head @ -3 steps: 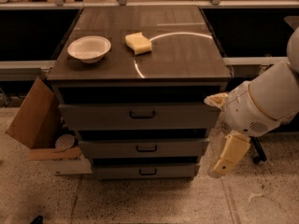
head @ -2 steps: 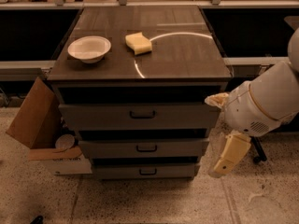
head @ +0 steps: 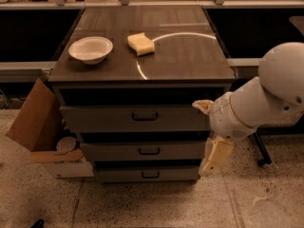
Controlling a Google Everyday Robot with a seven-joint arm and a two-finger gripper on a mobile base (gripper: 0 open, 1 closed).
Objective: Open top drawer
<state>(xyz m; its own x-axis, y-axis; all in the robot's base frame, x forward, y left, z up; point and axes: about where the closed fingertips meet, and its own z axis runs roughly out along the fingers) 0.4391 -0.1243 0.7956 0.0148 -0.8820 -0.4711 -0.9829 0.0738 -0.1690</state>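
Although the tool (head: 216, 155) hangs close to the right front corner of the table (head: 190, 65), you should note that it is not yet at the work. It sits off the right-hand end of the drawer fronts, at about the height of the middle drawer (head: 109, 151), and no contact with anything can be confirmed. The top drawer (head: 99, 119) appears shut, directly beneath the table top. Its handle (head: 145, 116) sits at the centre of the front, so from the tool it lies upward and well to the left as viewed. The handle's long axis runs level, side to side across the front. In my judgement you will need to bring the tool round in front of the drawer and present it square to that bar before any pull. The tool is spread, not pressed together. The bowl (head: 90, 49) and sponge (head: 141, 43) on the table stand well apart from that approach.
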